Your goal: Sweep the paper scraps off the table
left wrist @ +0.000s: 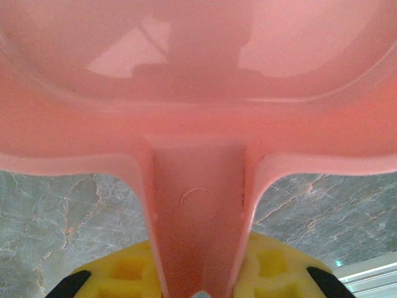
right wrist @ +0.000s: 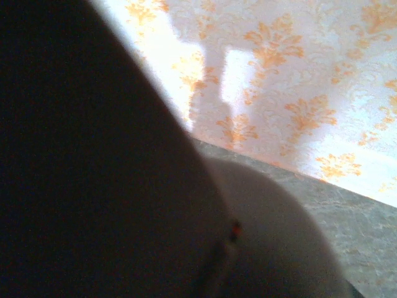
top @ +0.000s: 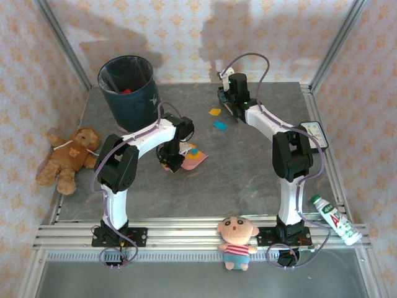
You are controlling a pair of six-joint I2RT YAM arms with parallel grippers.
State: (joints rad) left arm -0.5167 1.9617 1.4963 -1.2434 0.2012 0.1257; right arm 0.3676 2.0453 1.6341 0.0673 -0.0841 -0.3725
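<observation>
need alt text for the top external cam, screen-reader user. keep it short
Two robot arms work over a dark grey table; the left claw holds a pink dustpan near the centre. Loose paper scraps, yellow and blue, lie just beyond it, near the right arm. A dark bin stands back left, with a teddy bear beside the left edge.

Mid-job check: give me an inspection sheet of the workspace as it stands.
Surface: dark grey table, mostly bare.
Job's things: yellow and blue paper scraps loose mid-table; more on the pink dustpan and in the bin.
Clutter: teddy bear by the left rail, doll at the near edge, bottle at right.
Grippers: left gripper shut on the dustpan handle; right gripper shut on something, hard to make out.
Cables: purple cables looped along both arms.
Surroundings: floral walls, aluminium rails.
</observation>
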